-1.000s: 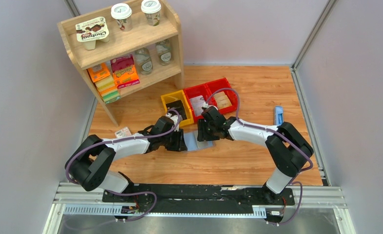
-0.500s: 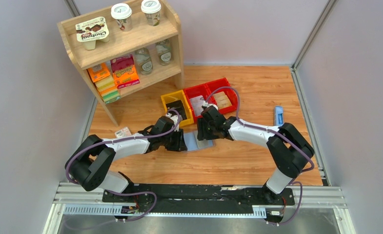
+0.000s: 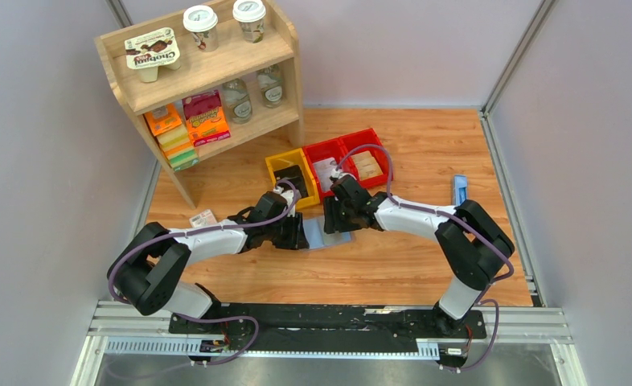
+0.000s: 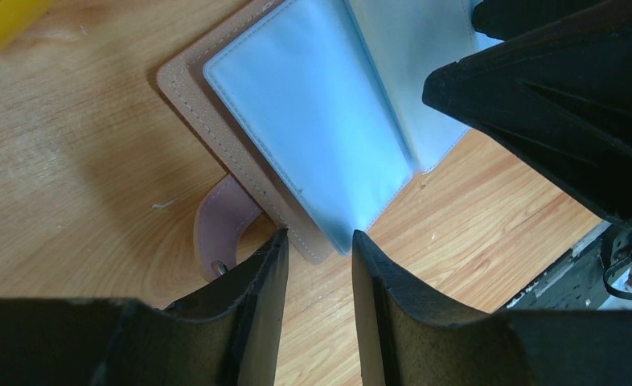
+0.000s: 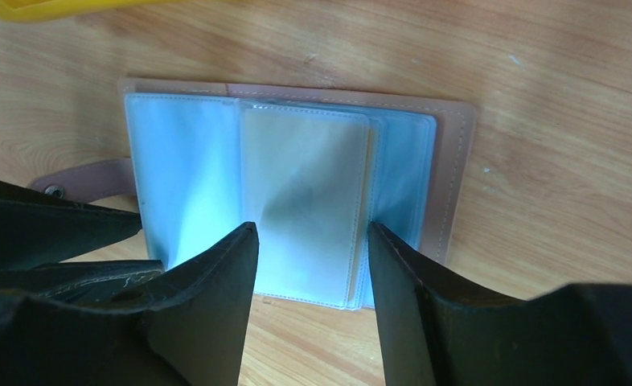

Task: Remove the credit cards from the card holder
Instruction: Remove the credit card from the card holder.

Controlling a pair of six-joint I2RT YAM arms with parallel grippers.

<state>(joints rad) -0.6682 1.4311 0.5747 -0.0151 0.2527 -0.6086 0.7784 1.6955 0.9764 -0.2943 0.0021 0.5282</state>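
The holder (image 3: 316, 234) lies open and flat on the table (image 3: 393, 257), just in front of the yellow bin (image 3: 290, 173), with an arm at each end. The left gripper (image 4: 317, 241) sits low at the near corner beside the snap strap (image 4: 220, 229). Its jaws are partly parted with the corner between the tips, probably to keep the holder from sliding. Whether it clamps that corner or only straddles it cannot be told. The right gripper (image 5: 309, 233) stands over the other half, jaws apart and grasping nothing, its tips either side of the middle sleeve (image 5: 305, 193), placed as if to work at that pocket. No cards can be made out: the sleeves are cloudy, and the middle one looks greyer, which may or may not mean a card inside. From above, both grippers cover most of the holder. In each wrist view the fingers hide only part of its near edge, and the right gripper's fingers hide part of the far half from the left camera.
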